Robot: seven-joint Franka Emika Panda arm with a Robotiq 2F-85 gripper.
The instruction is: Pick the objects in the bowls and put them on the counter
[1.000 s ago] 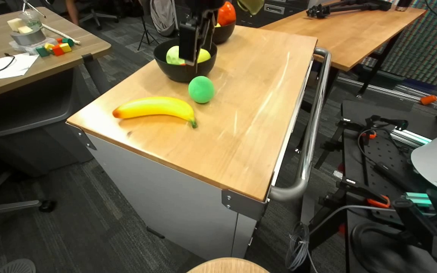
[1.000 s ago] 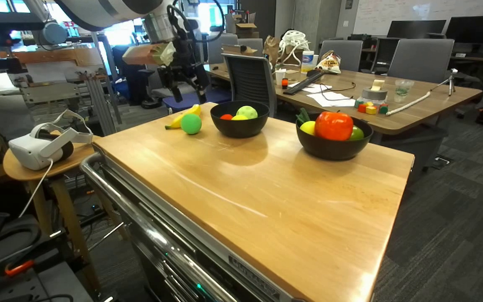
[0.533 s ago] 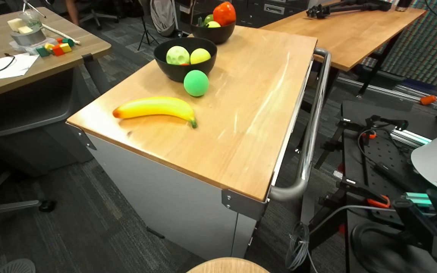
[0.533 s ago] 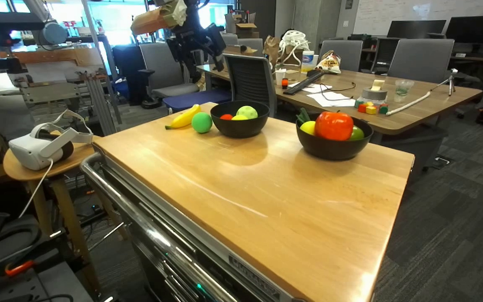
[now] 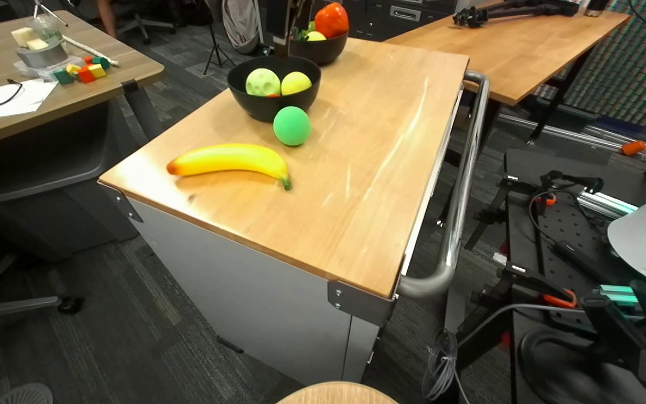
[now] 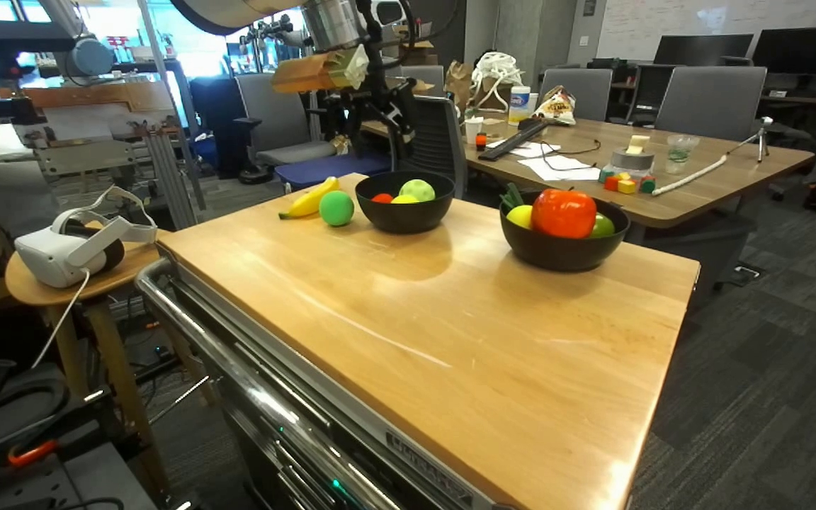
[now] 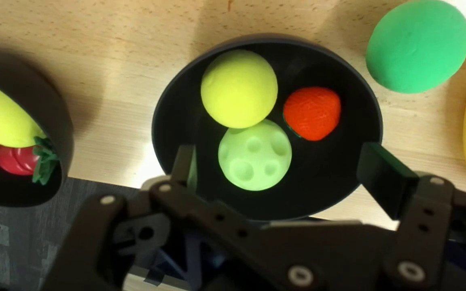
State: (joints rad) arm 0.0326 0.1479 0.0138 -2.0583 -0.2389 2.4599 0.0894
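While holding gripper spread apart and empty over near bowl, seems partway through, having banana and green ball out on counter to one side, leaving yellow ball, dimpled ball and strawberry below, plus fruit in far bowl opposite

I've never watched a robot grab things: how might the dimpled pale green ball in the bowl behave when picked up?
Being round, the pale green ball would probably roll if nudged, though the curved bowl should keep it in. Its dull, dimpled surface looks unlikely to be slippery. Lifting it may shift the yellow ball apparently touching it.
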